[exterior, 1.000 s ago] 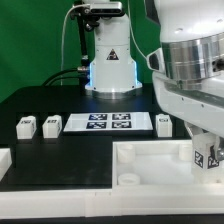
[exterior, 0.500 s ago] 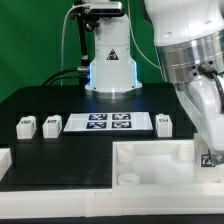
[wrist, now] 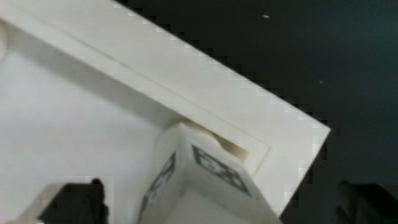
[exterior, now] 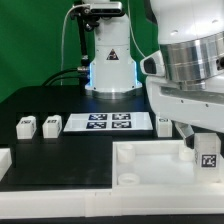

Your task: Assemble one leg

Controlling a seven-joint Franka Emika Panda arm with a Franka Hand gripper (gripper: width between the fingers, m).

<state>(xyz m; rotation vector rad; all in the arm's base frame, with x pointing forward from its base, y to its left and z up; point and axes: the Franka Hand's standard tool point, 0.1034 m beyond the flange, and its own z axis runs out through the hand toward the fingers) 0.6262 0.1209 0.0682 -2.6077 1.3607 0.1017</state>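
Observation:
My gripper (exterior: 207, 166) is open around a leg (exterior: 208, 159), a small white peg whose black-and-white tag faces the camera. The leg stands upright at the corner at the exterior view's right of the large white tray-like part (exterior: 150, 160). In the wrist view the leg (wrist: 210, 172) stands between the dark fingers (wrist: 71, 205) at the tray's corner (wrist: 267, 125). The leg's stem is hidden. Three more legs lie on the black table: two at the exterior view's left (exterior: 26, 126) (exterior: 51, 124) and one near the arm (exterior: 164, 122).
The marker board (exterior: 110, 123) lies flat behind the tray, between the loose legs. The robot base (exterior: 110, 65) stands at the back. A white block (exterior: 4, 160) sits at the left edge. A round socket (exterior: 127, 180) shows in the tray's near corner.
The wrist has turned about the leg at the tray's corner: half a second ago the hand was swung to the right, now it is turned back. The leg's tag faces forward.

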